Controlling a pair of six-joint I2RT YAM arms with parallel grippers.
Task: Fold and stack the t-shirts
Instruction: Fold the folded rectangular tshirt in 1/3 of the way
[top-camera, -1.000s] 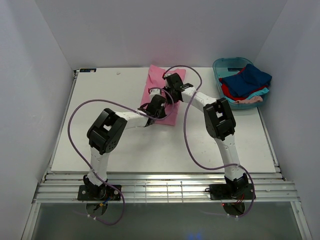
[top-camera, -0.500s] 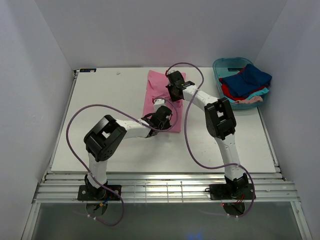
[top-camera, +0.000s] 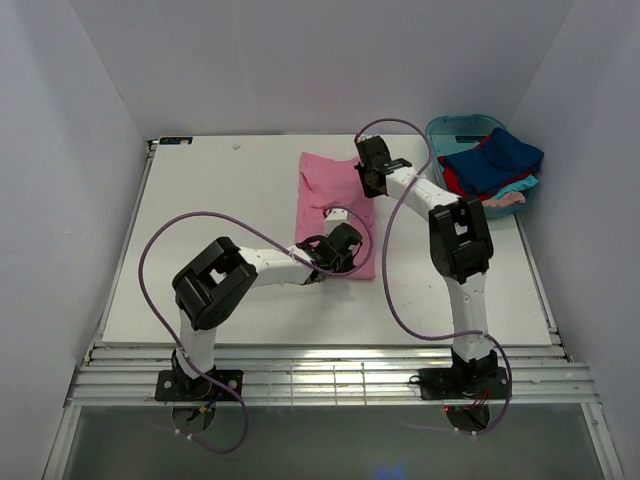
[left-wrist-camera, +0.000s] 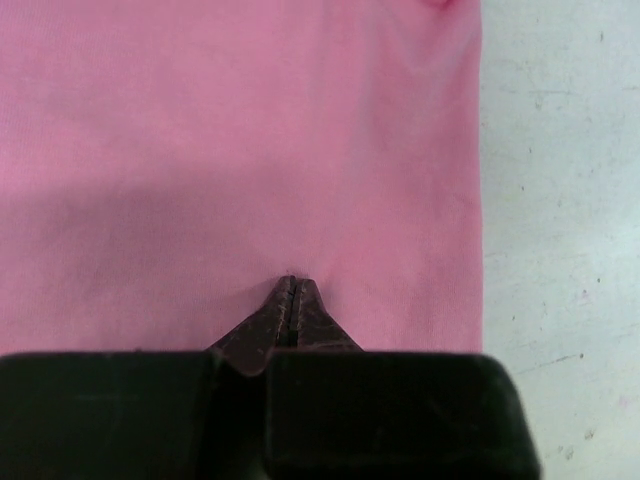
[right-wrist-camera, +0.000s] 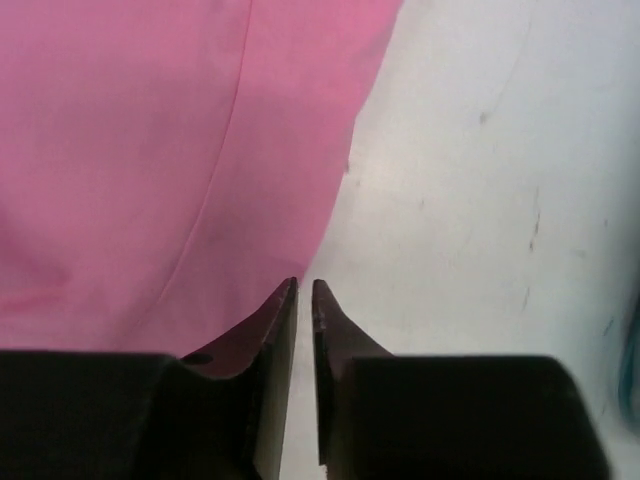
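At counter's (top-camera: 220, 230) 12 o'clock, limp pink shirt (top-camera: 335, 200) likely needs edge pinches; left end effector (left-wrist-camera: 291, 285) clenched, right end effector (right-wrist-camera: 305, 285) barely parted.

Dragging the pink t-shirt (top-camera: 325, 190) to the right across the worktop (top-camera: 210, 220) and a little toward the near edge, skewing it slightly, near end further right than far end. Bringing the left gripper (left-wrist-camera: 292, 284) along with the cloth, rightward and closer to the near edge. Shifting the right gripper (right-wrist-camera: 305, 287) rightward as well, out from over the cloth to the shirt's far right edge. Beginning to part the right jaws, leaving only a thin slit between the tips.
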